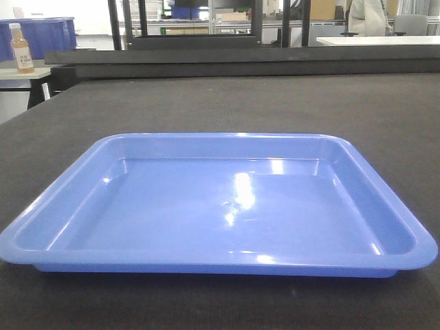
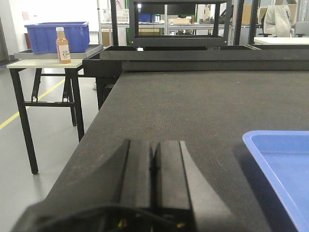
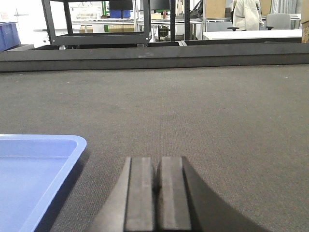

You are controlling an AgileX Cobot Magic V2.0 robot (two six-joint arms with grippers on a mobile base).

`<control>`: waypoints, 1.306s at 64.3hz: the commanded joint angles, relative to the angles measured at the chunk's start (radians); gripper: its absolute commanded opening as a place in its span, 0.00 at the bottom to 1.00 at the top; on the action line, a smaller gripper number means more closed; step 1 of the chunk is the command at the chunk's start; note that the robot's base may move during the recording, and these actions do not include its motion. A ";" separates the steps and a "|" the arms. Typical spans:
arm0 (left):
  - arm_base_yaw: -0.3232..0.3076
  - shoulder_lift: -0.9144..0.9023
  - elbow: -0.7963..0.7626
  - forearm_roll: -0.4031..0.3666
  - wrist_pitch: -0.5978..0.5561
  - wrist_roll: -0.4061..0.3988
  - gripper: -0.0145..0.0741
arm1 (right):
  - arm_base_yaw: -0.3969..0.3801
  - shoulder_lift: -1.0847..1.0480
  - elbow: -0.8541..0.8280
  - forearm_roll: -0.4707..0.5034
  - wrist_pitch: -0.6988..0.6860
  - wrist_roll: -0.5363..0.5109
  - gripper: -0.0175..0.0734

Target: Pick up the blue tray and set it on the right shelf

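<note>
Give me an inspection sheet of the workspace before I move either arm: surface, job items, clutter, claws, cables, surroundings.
Surface: dark textured mat, flat.
Job's things: blue tray lies flat and empty on the mat; right shelf cannot be picked out in any view.
Clutter: nothing seen on the mat.
Grippers: left claw shut, left of the tray; right claw shut, right of the tray; neither touches it.
Cables: a dark cable-like loop over the left claw.
Surroundings: side table to the left with a bottle and a blue bin; black rack beyond the far edge.
</note>
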 commanded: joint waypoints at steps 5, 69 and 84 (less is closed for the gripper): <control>0.002 -0.014 0.029 0.000 -0.083 -0.005 0.11 | -0.005 -0.021 -0.024 -0.006 -0.084 -0.006 0.25; 0.002 -0.006 -0.074 0.002 -0.206 -0.005 0.11 | -0.005 -0.017 -0.191 -0.006 0.065 -0.006 0.25; 0.002 0.080 -0.327 0.002 0.156 -0.005 0.11 | -0.005 0.114 -0.445 -0.006 0.323 -0.006 0.25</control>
